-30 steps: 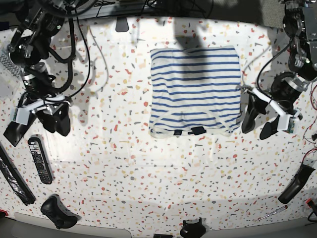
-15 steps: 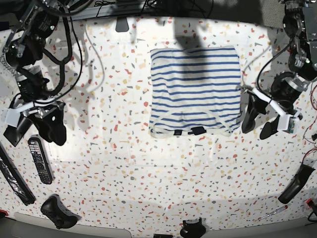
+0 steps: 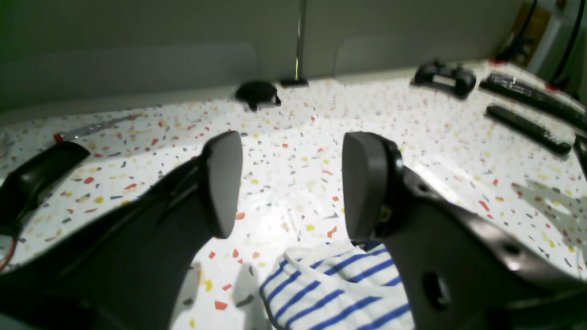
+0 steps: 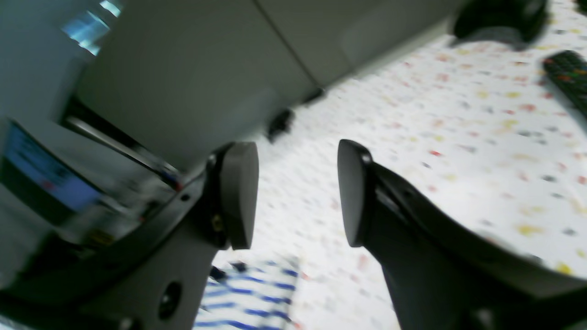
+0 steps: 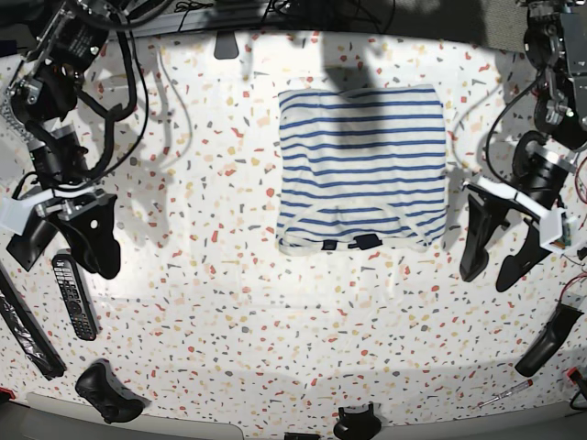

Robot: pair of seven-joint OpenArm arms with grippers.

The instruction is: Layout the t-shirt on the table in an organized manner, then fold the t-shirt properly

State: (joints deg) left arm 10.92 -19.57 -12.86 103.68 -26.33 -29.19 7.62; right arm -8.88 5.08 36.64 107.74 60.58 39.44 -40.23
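The t-shirt (image 5: 362, 170), white with blue stripes, lies folded into a neat rectangle on the table (image 5: 275, 312), its dark neck label at the near edge. My left gripper (image 5: 489, 275) hangs open just off the shirt's near right corner, touching nothing. In the left wrist view the left gripper (image 3: 293, 183) has only table between its pads, with a corner of the t-shirt (image 3: 330, 288) below. My right gripper (image 5: 64, 252) stands open far to the left of the shirt. In the blurred right wrist view the right gripper (image 4: 296, 192) is empty, with the t-shirt (image 4: 252, 293) behind it.
A remote control (image 5: 73, 295) and a long black bar (image 5: 23, 325) lie at the left edge. A game controller (image 5: 108, 392) and a black puck (image 5: 356, 423) sit along the front. A black handle (image 5: 548, 339) and a screwdriver (image 5: 503, 396) lie front right.
My right arm has risen a little. My left gripper has shifted toward the front right of the table. The t-shirt has not moved.
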